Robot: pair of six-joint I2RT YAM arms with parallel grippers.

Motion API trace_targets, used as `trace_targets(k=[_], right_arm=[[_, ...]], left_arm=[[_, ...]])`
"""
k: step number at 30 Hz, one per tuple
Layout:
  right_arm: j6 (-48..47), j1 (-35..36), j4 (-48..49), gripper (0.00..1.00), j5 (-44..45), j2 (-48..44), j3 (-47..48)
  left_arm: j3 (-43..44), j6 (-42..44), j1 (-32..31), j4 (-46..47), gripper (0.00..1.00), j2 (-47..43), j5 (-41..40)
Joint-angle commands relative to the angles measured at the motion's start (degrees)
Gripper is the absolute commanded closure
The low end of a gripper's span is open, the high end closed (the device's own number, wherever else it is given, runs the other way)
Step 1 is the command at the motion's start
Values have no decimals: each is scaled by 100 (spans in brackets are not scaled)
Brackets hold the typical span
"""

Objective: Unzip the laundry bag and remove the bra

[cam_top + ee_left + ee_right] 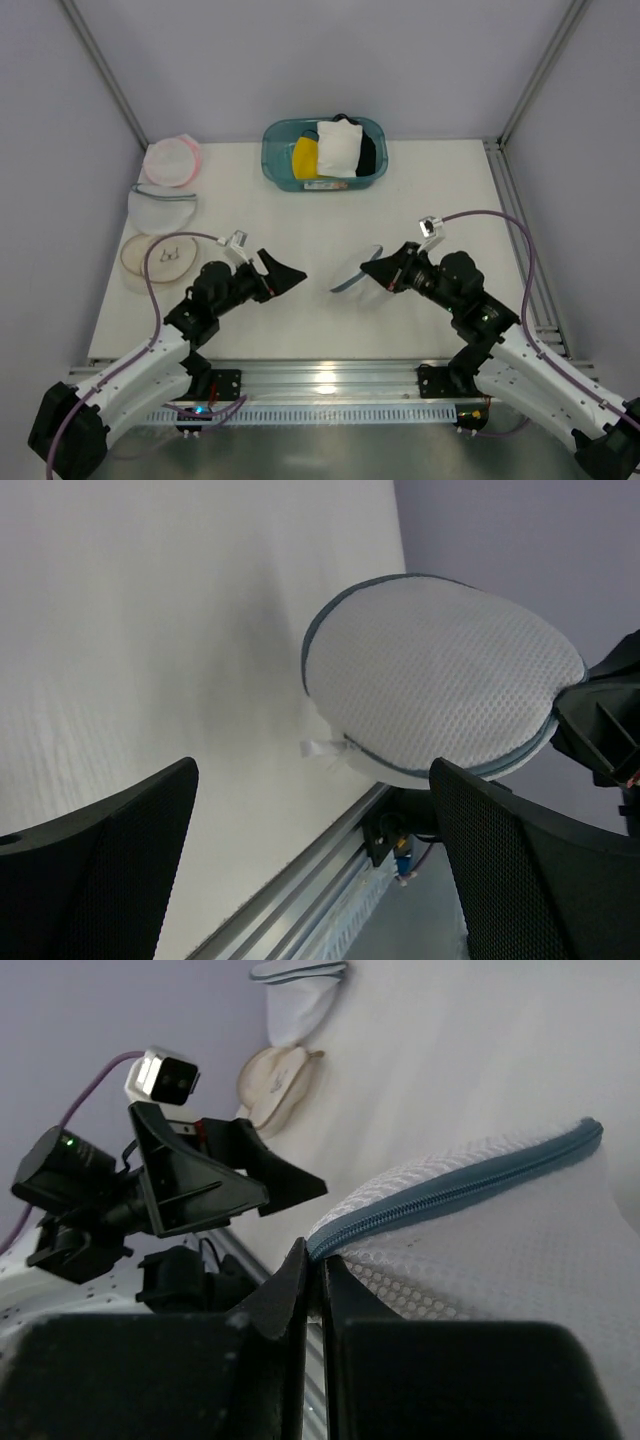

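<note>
Pinching with the right gripper, jaws pressed together on the dark grey-blue zipper rim of the round white see-through mesh laundry bag. Holding that bag on edge above the white table, centre of the top view. Facing it from centre left with the left gripper, jaws spread wide, near the bag but apart.

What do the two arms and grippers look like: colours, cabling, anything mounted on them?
The left arm and right arm have white lower links, black joints and wrists. The left gripper and right gripper are black, with wedge-shaped fingers, finely dotted. A purple cable loops to a small white camera on each wrist. A green light shows on the left arm.
</note>
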Motion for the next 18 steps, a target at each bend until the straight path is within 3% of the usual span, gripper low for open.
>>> trace_targets(k=[1,6,12,18], right_arm=[[782,-114,1337,96,-1256,7,-342],[1549,-404,3470,96,-2189,121,-1124],[1910,-816,4345,96,-2999,70,-1302],[2340,-1424,4819,96,-3710,-300,-1398]], left_arm=[[-53,-315,-19,1523,1,402,523],[-124,-1402,-19,3497,1,1535,1411],[-273,-2416,-10,5689,1,2996,1729],[-264,-2355,-1,5472,1,3242,1658]])
